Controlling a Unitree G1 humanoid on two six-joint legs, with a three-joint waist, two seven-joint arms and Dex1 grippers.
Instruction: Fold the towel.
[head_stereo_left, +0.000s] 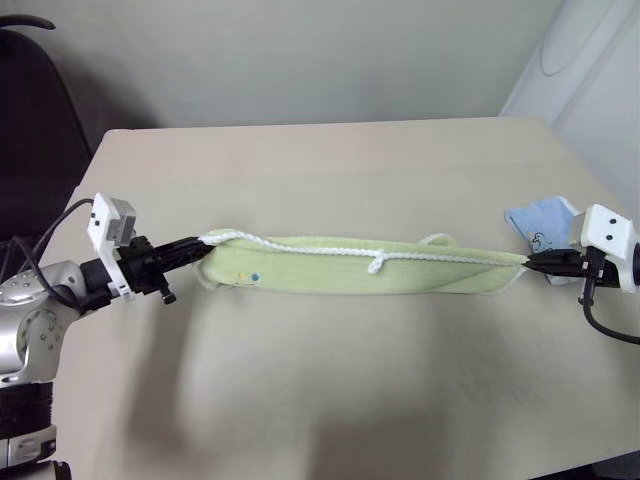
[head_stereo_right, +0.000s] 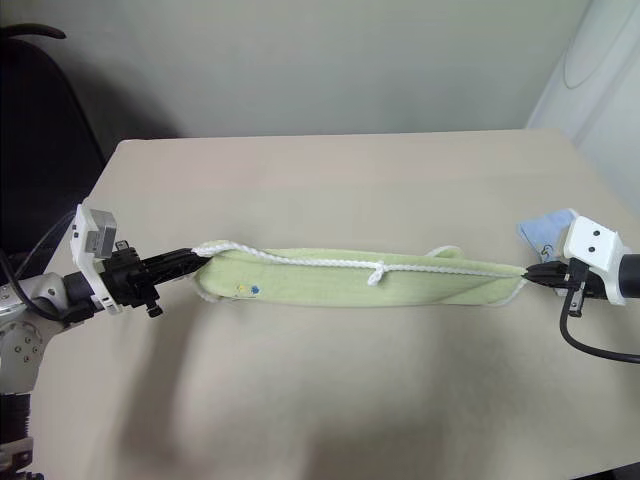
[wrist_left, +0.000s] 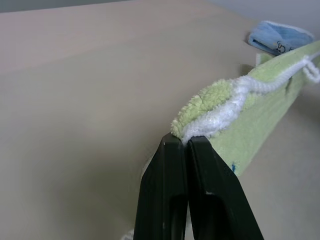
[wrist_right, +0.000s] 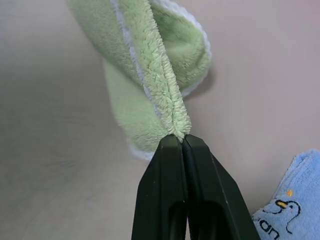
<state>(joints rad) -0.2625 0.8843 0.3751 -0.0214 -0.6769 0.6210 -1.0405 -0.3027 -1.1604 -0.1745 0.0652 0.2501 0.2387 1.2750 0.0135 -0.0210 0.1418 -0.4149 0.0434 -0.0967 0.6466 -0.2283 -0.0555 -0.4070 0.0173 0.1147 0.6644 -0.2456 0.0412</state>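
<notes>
Altogether: one towel (head_stereo_left: 360, 272), one blue cloth (head_stereo_left: 541, 221).

Soft cloth against matt, smooth surfaces

The towel (head_stereo_left: 360, 272) is fluffy light green terry with a looped pile and a twisted white corded edging; the blue cloth (head_stereo_left: 541, 224) looks like similar soft terry. The table (head_stereo_left: 330, 400) is smooth, matt beige. The fingers (wrist_left: 165, 200) of the left gripper (wrist_left: 186, 142) are smooth black plastic with a slight sheen.
</notes>
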